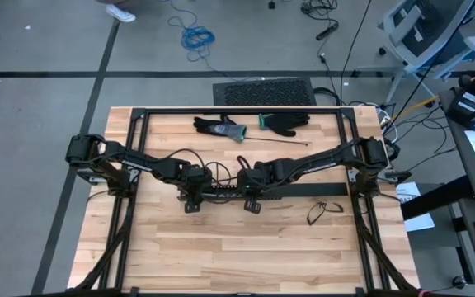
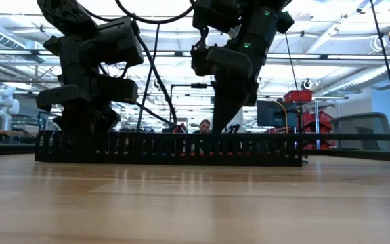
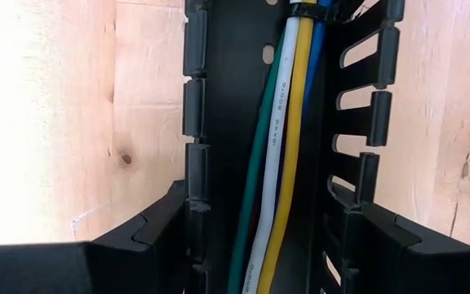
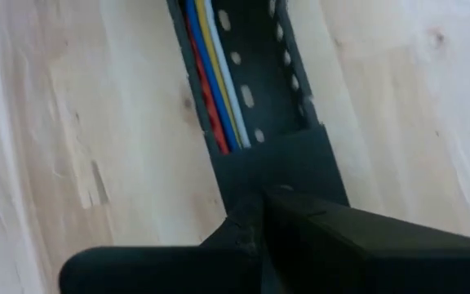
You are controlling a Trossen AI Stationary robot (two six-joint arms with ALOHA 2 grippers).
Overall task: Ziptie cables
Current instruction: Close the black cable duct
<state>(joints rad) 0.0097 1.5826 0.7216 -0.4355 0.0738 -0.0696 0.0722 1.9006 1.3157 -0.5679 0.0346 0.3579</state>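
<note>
**Two dark arms, matte black throughout**

Both arms are black, built of boxy jointed segments joined by slimmer links. The left tool and right tool end in blocky black housings. Thin black cables loop loosely off each arm near the wrist. In the low view a small green light glows on the right arm's housing. Up close, the fingers are smooth, angular black plastic.

1 piece of print shows up close: small dark lettering running lengthwise along the white wire among the cables lying in the black slotted duct, seen in the left wrist view. Its characters are too small and blurred to make out. No other label, brand, number or sign is legible in any view.
</note>
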